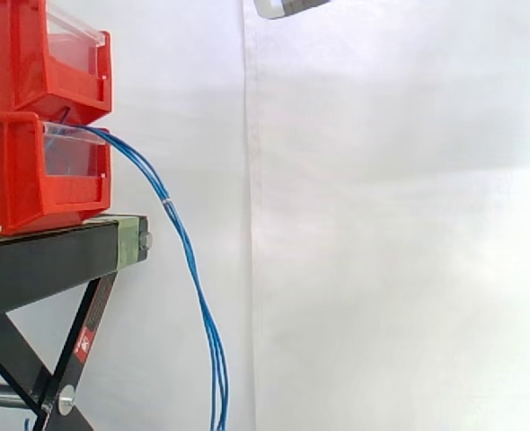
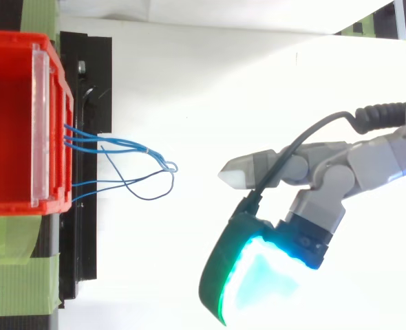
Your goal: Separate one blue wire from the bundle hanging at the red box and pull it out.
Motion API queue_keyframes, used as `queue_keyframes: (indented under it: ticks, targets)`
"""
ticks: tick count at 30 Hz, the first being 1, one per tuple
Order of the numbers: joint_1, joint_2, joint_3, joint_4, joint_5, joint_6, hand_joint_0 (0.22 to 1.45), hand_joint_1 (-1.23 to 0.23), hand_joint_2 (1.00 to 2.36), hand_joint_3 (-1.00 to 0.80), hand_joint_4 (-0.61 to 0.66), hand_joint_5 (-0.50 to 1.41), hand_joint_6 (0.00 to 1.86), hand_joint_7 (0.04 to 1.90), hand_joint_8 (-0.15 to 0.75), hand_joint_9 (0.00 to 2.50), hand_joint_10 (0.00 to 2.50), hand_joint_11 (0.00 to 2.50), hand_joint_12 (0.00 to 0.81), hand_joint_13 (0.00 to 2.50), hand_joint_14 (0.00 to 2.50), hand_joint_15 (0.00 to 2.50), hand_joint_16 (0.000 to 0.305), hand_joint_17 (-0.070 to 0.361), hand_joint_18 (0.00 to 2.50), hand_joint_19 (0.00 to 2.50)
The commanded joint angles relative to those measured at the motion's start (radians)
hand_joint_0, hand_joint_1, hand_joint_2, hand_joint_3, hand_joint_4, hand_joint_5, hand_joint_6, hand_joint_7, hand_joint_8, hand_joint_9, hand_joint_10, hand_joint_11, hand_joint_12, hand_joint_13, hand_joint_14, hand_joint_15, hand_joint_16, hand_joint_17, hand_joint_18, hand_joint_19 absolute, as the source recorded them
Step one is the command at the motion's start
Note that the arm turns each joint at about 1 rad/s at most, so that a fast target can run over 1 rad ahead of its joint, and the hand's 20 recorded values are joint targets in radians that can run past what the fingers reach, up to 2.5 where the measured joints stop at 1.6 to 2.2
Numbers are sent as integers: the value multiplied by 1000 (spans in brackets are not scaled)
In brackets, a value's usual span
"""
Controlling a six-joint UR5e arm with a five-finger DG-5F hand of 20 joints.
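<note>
A bundle of thin blue wires [image 1: 189, 260] comes out of the front of the lower red bin [image 1: 27, 175] and hangs down past the stand's edge. From above, the wires [image 2: 131, 144] fan out from the red bin [image 2: 51, 75] into loops at its right. My hand [image 2: 323, 172] hovers to the right of those loops, well apart from them. It is open, with straight fingers pointing left and nothing held. One fingertip [image 2: 234, 175] is white and another pad [image 2: 258, 275] glows cyan-green. A grey tip of the hand [image 1: 283, 6] shows high above the wires in the side view.
A second red bin [image 1: 31, 54] is stacked on the lower one. Both rest on a black stand [image 1: 49, 256] with crossed legs. Green tape [image 2: 20, 271] marks the stand near the bin. A white curtain [image 1: 400, 233] hangs behind.
</note>
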Motion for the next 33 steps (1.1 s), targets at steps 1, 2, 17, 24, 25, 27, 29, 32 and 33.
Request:
queue_keyframes:
  ticks: [1,2,17,24,25,27,29,32,33]
  targets:
    - [0,1,1,0,0,0,529,-491,1000,-500,271,-239,502,707,273,105,0,0,358,27,3,167,62,139,0,91]
    - [0,-1,0,0,0,0,530,-491,1000,-500,276,-236,502,709,276,114,0,0,358,33,4,167,61,138,0,88]
    - [-8,1,0,-52,0,0,531,-496,1000,-500,280,-230,502,719,281,133,0,0,358,52,4,171,61,136,1,93]
    - [-8,1,1,-52,0,0,531,-500,1000,-500,284,-226,502,737,280,138,0,0,358,54,4,171,61,137,5,88]
    - [-8,1,1,-52,0,0,531,-546,1000,-500,296,-216,502,723,295,197,0,0,372,114,3,135,62,139,87,29]
    - [-6,1,0,-52,0,0,530,-579,1000,-500,306,-205,502,755,299,210,0,0,373,119,3,132,62,139,98,36]
    - [-8,1,0,-54,2,-3,527,-601,1000,-500,312,-201,502,777,301,218,0,0,375,130,3,134,62,139,115,34]
    - [-8,1,0,-91,29,-75,525,-656,1000,-500,327,-190,502,823,303,226,0,0,379,144,2,133,61,138,129,33]
    - [-8,1,0,-101,34,-101,524,-672,1000,-500,327,-187,502,833,305,232,0,0,379,148,3,135,61,138,132,38]
